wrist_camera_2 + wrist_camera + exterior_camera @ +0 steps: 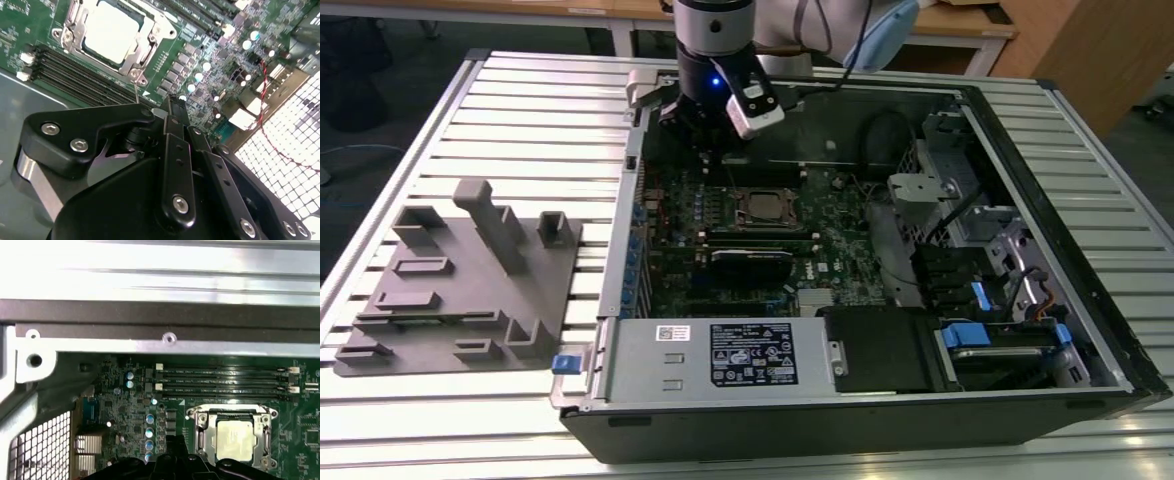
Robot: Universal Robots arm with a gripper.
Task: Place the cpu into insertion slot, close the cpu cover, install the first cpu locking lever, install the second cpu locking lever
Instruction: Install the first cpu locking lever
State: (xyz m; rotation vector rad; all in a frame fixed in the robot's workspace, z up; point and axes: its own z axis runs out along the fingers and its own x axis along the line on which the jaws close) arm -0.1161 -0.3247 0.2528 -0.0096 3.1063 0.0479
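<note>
Exterior view. Found the black gripper [704, 148] on the arm poised inside the open black metal computer case [854, 425], over the green circuit board [841, 240]. Located the small flat square silvery-grey cpu [759, 207] seated in the small square silver-rimmed insertion slot [736, 210], at five o'clock from the gripper and apart from it. Noted a grey moulded plastic fixture [467, 290] at nine o'clock from the case, resting on the slatted aluminium table [520, 100]. Unable to tell the claw's state here.

Second wrist view. Looked past the gripper [170, 107] to the cpu [111, 30], lying flat in the socket with the thin square silvery metal cpu cover [131, 56] framing its edges. Noted a thin metal rod [136, 90] between a corner of that frame and the gripper; contact not determinable. Recorded long narrow black slots [75, 70] just beside the socket. Claw open or closed: cannot tell.

First wrist view. Confirmed the cpu [235, 438] inside the cover's window [232, 411], with the long slots [220, 380] between socket and the case's grey sheet-metal wall [150, 345]. Found the gripper [170, 465] near the socket, clear of the chip
</note>
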